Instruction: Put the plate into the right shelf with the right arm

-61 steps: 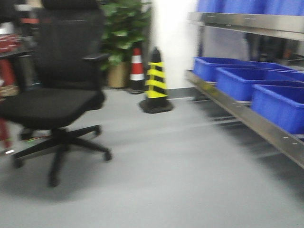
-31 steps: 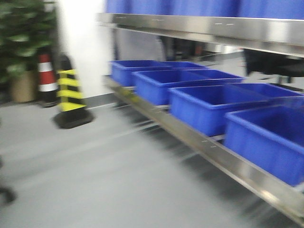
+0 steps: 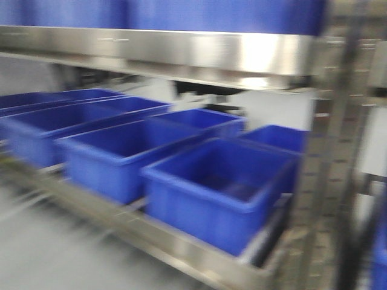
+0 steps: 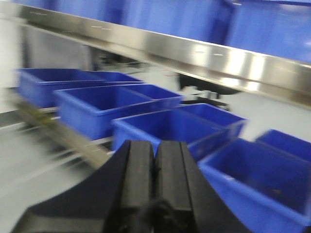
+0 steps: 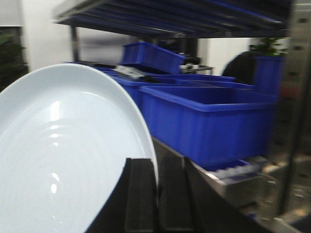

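In the right wrist view the plate [image 5: 63,155], round and pale bluish-white, stands on edge and fills the left half of the frame. My right gripper [image 5: 156,167] is shut on its rim, one black finger on each face. The right shelf [image 3: 181,57] of shiny steel spans the front view, with a ledge [image 3: 151,238] below carrying blue bins; it also shows as a steel shelf [image 4: 194,53] in the left wrist view and a shelf ledge [image 5: 228,182] in the right wrist view. My left gripper [image 4: 155,150] is shut with nothing between its fingers, facing the bins.
Several blue bins [image 3: 211,193] sit in a row on the lower ledge, more blue bins [image 3: 181,12] above. A perforated steel upright [image 3: 329,169] stands at the right. Grey floor [image 3: 42,254] lies at lower left. All views are motion-blurred.
The front view has swung right: the office chair, cones and plant have left the frame, and the steel shelf with blue bins now fills it, much closer.
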